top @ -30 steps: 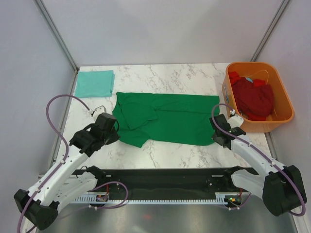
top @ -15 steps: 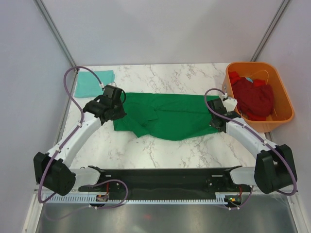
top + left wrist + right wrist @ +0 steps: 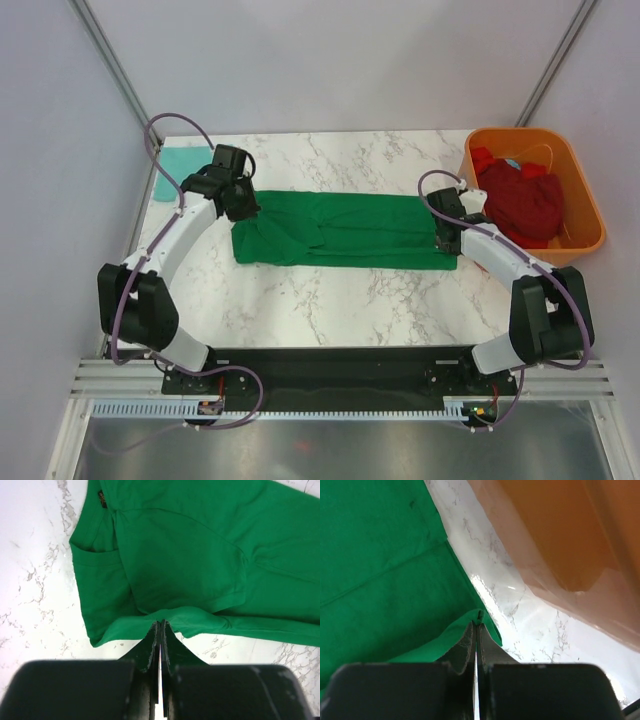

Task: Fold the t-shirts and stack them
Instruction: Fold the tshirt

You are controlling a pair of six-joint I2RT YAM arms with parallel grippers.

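A dark green t-shirt (image 3: pixel 340 230) lies across the middle of the marble table, its near half doubled over towards the far edge. My left gripper (image 3: pixel 243 205) is shut on its edge at the left end, seen pinched in the left wrist view (image 3: pixel 161 623) on the green cloth (image 3: pixel 190 555). My right gripper (image 3: pixel 447 240) is shut on the shirt's right edge (image 3: pixel 476 622), cloth (image 3: pixel 380 570) below it. A pale teal t-shirt (image 3: pixel 170 172) lies folded at the far left, partly behind my left arm. Dark red t-shirts (image 3: pixel 522 203) fill the tub.
An orange plastic tub (image 3: pixel 581 240) stands at the far right, its wall close beside my right gripper in the right wrist view (image 3: pixel 560 540). Bare marble table (image 3: pixel 330 295) lies in front of the green shirt. Grey walls enclose the table.
Both grippers moved away from me with the green shirt's near edge, carrying it over the far half. The shirt now looks narrower, a long band.
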